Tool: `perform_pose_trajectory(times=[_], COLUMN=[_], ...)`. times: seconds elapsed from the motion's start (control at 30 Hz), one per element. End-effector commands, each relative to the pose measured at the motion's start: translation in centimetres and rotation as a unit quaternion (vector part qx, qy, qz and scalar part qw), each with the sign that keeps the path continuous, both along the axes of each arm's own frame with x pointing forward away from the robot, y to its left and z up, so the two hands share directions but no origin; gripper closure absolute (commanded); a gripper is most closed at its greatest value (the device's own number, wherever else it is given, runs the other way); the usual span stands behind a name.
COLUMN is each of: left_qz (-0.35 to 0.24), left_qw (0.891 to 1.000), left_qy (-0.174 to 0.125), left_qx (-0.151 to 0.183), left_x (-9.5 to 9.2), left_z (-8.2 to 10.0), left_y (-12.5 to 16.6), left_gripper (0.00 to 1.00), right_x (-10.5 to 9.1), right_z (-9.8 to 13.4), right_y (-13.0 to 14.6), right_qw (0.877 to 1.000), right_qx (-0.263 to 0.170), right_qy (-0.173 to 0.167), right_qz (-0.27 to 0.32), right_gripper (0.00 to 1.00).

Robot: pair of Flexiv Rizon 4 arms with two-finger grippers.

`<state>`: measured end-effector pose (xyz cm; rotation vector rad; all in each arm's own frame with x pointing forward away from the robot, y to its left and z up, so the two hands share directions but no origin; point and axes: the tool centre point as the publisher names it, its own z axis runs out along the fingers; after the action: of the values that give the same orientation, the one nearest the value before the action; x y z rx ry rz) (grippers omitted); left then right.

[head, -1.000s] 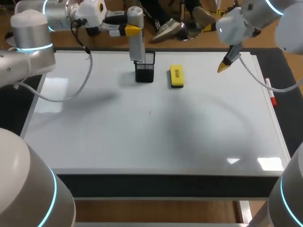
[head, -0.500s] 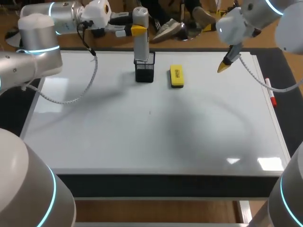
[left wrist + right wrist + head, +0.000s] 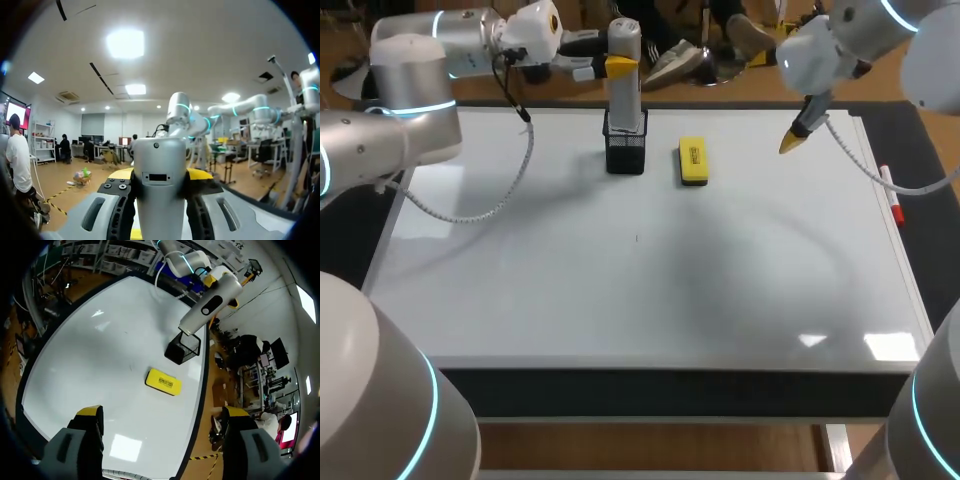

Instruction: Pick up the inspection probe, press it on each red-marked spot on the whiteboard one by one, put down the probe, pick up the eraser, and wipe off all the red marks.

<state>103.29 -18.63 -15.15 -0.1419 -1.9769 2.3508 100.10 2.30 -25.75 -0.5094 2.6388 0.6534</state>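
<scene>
Silver probe (image 3: 626, 98) in left gripper (image 3: 619, 67), at mesh holder (image 3: 625, 155)

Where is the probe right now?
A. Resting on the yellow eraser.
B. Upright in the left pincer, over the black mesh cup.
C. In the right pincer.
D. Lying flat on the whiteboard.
B: the left pincer grips the probe upright, its lower end at the mesh cup.

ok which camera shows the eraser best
Head view: the eraser lies whole and unobstructed on the whiteboard, beside the mesh holder. The right wrist view shows it whole too; the left wrist view misses it.
</scene>
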Motion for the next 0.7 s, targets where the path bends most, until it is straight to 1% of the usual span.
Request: perform_pose_trajectory(times=[0.03,0.2,0.7], left_qz=[-0.001,0.004,0.017], left_qw=[1.000,1.000,1.000], left_qy=[0.001,0.006,0.001], left_qx=[-0.004,-0.005,-0.007], left_x=[0.5,0.7,1.9], left_z=[-0.3,-0.9,-2.4], left_y=[-0.2,-0.2,-0.2], left_gripper=[1.00,1.00,1.00], right_x=[0.0,0.0,0.0], right_z=[0.0,0.0,0.0], right_y=[0.0,0.0,0.0], right_qw=[1.000,1.000,1.000], right_qx=[-0.002,-0.002,-0.002], right_qy=[0.001,0.001,0.001], right_qz=[0.000,0.000,0.000], right_gripper=[0.00,0.00,0.00])
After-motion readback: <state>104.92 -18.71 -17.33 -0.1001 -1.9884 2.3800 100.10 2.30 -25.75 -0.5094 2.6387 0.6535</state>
